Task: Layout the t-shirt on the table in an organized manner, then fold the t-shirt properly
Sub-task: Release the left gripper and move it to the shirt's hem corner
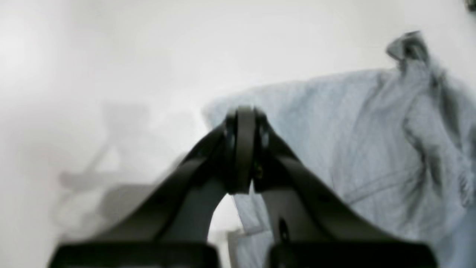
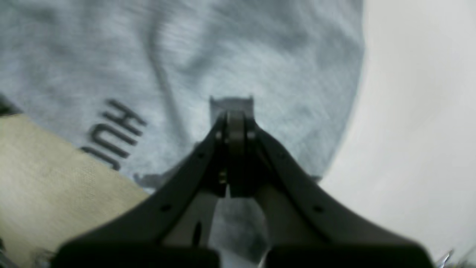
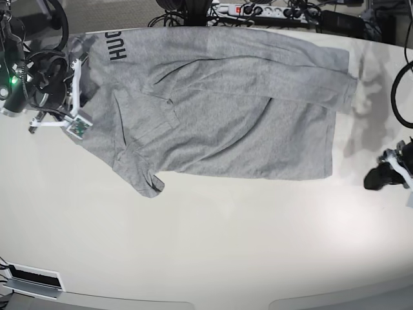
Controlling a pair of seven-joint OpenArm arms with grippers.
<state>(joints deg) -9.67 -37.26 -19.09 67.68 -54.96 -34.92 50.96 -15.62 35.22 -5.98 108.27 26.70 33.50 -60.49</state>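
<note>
The grey t-shirt [image 3: 226, 97] lies spread along the far side of the table [image 3: 206, 245], creased, with black lettering [image 3: 118, 46] face up at its far left end. That end reaches the table's far edge. My right gripper [image 2: 231, 111] hovers shut over the shirt [image 2: 260, 48], just left of the lettering [image 2: 115, 134]; no cloth shows between its jaws. In the base view it stands at the shirt's left end [image 3: 84, 97]. My left gripper [image 1: 243, 115] is shut with nothing in it, over bare table [image 1: 148, 56] beside the shirt's edge [image 1: 334, 130], and sits at the right [image 3: 379, 176].
A power strip with cables [image 3: 258, 10] lies beyond the table's far edge. A black cable [image 3: 400, 97] loops at the right edge. A white box [image 3: 32, 279] sits at the front left corner. Beige floor [image 2: 44, 178] shows past the lettered end.
</note>
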